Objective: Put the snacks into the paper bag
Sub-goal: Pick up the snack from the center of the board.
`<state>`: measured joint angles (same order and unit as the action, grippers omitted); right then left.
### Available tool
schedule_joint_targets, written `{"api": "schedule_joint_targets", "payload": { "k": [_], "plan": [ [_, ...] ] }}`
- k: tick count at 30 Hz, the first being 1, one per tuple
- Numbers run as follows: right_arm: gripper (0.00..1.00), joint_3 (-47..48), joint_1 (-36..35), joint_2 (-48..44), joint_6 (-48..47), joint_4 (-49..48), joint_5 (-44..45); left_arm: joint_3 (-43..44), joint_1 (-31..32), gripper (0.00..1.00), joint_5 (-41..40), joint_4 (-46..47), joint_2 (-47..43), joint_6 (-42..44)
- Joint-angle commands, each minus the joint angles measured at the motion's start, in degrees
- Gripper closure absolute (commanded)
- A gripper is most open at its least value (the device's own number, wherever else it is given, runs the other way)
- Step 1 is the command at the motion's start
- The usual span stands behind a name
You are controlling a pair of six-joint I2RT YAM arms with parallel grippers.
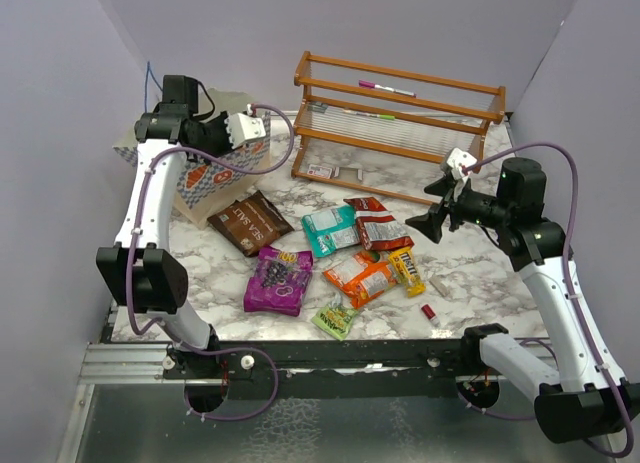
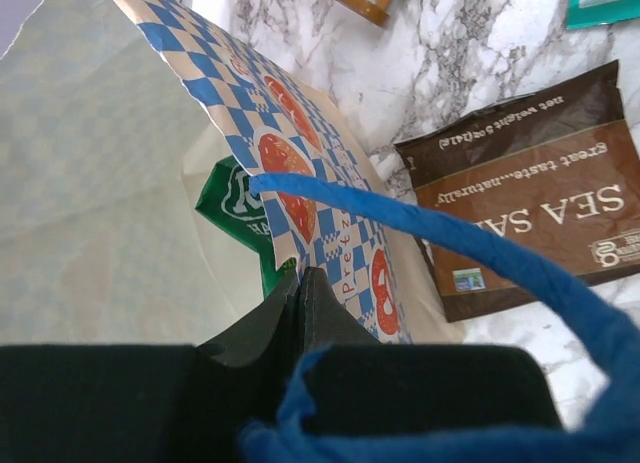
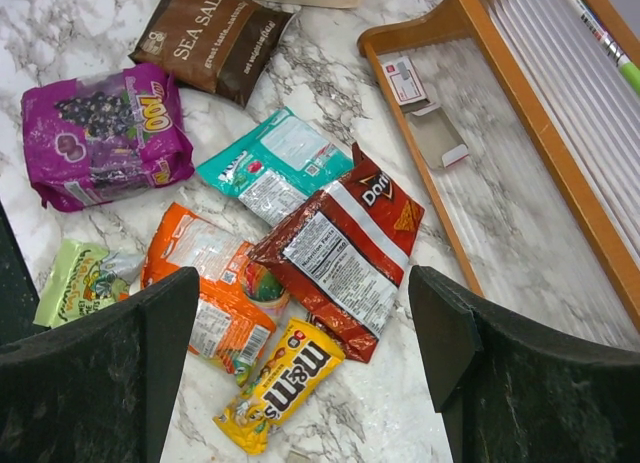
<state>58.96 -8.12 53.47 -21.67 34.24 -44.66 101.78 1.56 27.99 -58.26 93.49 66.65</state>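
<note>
The paper bag [image 1: 203, 186] sits at the back left of the table, close to the left wall, with its mouth open. In the left wrist view we see the large green pack [image 2: 236, 197] inside it, against the cream lining. The left gripper [image 2: 299, 279] is closed tight right at the bag's rim, with one finger on the inside and one on the checked outside, so it seems to pinch the paper wall. The blue cord handle [image 2: 470, 248] loops over this gripper.

The wooden rack [image 1: 400, 118] stands at the back, with a pen [image 1: 386, 87] on its top rail.

The table [image 1: 480, 273] is white marble with grey veins, and plain grey-purple walls stand on three sides. Seven snacks lie flat on it in a loose bunch near the middle. They are the brown packet [image 1: 250, 221], the purple packet [image 1: 278, 280], the teal packet [image 1: 330, 230], the red packet [image 1: 378, 223], the orange packet [image 1: 360, 276], the yellow packet [image 1: 407, 271] and the small light-green packet [image 1: 336, 318]. The red one lies partly on the orange one. A tiny red cylinder [image 1: 428, 311] and a small beige stick [image 1: 443, 285] lie just right of the yellow packet.

The right gripper [image 3: 300, 288] hangs above the red and orange packets with its jaws wide apart, holding nothing.

Bare marble shows along the right side and between the rack and the snacks. The light-green packet is near the front edge
</note>
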Motion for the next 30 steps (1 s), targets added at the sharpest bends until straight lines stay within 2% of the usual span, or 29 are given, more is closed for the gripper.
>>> {"api": "schedule_joint_targets", "payload": {
  "k": [1,10,14,17,20,27,29,30],
  "plan": [
    [0.14,0.1,0.8,0.1,0.9,-1.6,-2.0,4.9,0.5,1.0,3.4,-0.1,2.4,7.1],
    [0.14,0.0,1.5,0.4,1.2,-1.7,-2.3,5.5,0.6,1.0,10.0,-3.7,2.5,11.1],
    [0.14,-0.2,1.5,0.6,1.2,-2.0,-2.5,1.9,0.6,1.0,9.9,-4.8,0.1,11.1],
    [0.14,-0.4,1.5,1.1,1.0,-2.2,-2.5,-3.0,0.6,0.99,8.5,-2.1,-3.1,9.1],
    [0.14,-0.3,1.5,2.3,-0.1,-1.9,-2.5,-8.2,0.6,0.94,7.3,1.9,-6.7,5.7],
    [0.15,-0.4,1.5,8.1,-4.3,-2.3,-3.4,-16.4,0.6,0.73,6.6,13.0,-14.4,-7.1],
    [0.16,-1.2,1.4,9.4,-4.4,-4.3,-4.3,-17.1,0.7,0.6,6.8,14.2,-15.2,-11.0],
    [0.16,-1.6,1.2,10.0,-4.2,-5.7,-4.7,-17.3,0.6,0.57,6.8,14.7,-15.4,-12.5]
  ]
}}
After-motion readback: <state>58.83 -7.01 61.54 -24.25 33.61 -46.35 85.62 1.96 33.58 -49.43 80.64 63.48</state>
